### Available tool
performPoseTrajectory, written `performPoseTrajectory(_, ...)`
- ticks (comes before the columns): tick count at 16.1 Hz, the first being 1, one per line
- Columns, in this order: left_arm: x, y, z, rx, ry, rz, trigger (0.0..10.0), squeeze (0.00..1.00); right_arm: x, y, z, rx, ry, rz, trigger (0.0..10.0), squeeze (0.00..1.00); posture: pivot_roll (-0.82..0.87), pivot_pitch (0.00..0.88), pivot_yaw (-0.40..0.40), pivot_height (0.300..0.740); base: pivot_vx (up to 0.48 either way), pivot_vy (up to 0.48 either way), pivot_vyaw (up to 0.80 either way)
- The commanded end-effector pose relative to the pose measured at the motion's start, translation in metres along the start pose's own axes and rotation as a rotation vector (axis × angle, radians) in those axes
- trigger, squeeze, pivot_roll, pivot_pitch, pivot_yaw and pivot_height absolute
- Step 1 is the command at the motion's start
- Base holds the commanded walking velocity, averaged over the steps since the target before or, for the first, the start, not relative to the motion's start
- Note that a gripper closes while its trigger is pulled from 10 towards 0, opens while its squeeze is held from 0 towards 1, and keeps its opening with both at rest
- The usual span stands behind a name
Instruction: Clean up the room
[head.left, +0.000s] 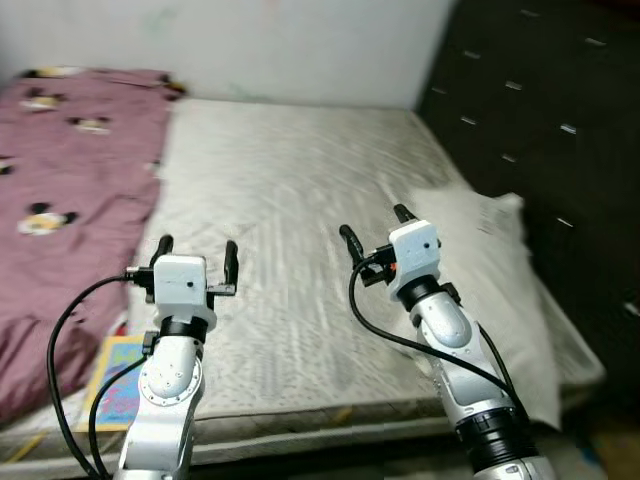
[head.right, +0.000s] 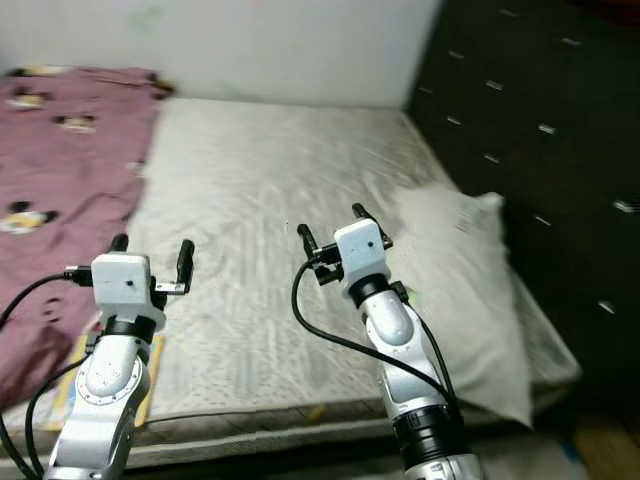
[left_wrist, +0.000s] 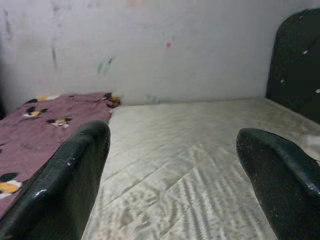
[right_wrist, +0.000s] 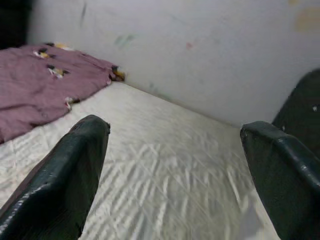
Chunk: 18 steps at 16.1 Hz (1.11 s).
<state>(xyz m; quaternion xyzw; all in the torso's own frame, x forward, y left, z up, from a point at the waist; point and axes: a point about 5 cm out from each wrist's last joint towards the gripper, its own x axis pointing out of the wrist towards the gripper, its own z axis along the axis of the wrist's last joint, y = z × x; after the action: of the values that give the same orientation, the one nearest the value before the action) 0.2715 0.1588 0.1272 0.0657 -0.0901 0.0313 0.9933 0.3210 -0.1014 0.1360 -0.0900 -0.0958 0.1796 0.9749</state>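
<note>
Left gripper: the left gripper has its two black fingers spread wide apart with nothing between them; it touches nothing and hovers above the near part of the mattress; in the left wrist view the fingers frame bare quilting and the far wall

Right gripper: the right gripper is likewise spread wide and holds nothing; it hovers over the mattress just beside the pillow, apart from it; its fingers in the right wrist view stand wide with the mattress showing between them

Arm pose: both silver arms reach forward and up from the bottom of the head views, wrists raised, fingers pointing toward the wall; the right forearm leans in toward the middle of the bed; black cables loop beside each arm

Mattress: the cream quilted mattress lies bare across the middle of the scene

Blanket: a maroon blanket with small cartoon figures lies rumpled over the left part of the bed, reaching back to the wall

Pillow: a white pillow lies along the right edge of the mattress, beside the dark headboard

Book: a colourful flat book or card lies at the near left edge, partly hidden behind the left arm
</note>
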Motion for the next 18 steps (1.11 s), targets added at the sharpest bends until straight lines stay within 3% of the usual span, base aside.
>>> performPoseTrajectory(1,0.002,0.001,0.008,0.01,-0.024,0.0,10.0,0.0,0.007,0.002,0.005,-0.026,0.018,0.001,10.0,0.0,-0.01,0.036,-0.081,0.74,0.0,0.0,0.0)
performPoseTrajectory(5,-0.002,0.009,0.008,0.023,-0.018,0.004,10.0,0.0,-0.001,-0.004,-0.009,0.015,0.105,-0.047,10.0,0.0,0.0,0.025,-0.073,0.74,0.0,0.0,0.0)
performPoseTrajectory(7,-0.005,0.006,0.005,0.021,-0.004,-0.005,10.0,0.0,-0.007,0.0,-0.014,0.072,0.125,-0.037,10.0,0.0,0.0,0.012,-0.078,0.74,0.0,-0.247,0.0)
performPoseTrajectory(11,-0.002,-0.001,0.004,0.01,0.001,-0.027,10.0,0.0,-0.006,0.002,-0.018,0.067,0.159,0.002,10.0,0.0,-0.01,0.0,-0.085,0.74,0.0,-0.258,0.0)
performPoseTrajectory(15,-0.002,0.004,0.003,0.018,0.001,-0.018,10.0,0.0,-0.007,0.004,-0.014,0.123,0.144,0.055,10.0,0.0,-0.02,0.011,-0.091,0.74,0.0,-0.281,0.0)
performPoseTrajectory(18,-0.003,0.002,0.003,0.014,0.001,-0.022,10.0,0.0,-0.011,0.004,-0.013,0.111,0.133,0.05,10.0,0.0,-0.02,0.01,-0.094,0.74,0.0,-0.311,0.0)
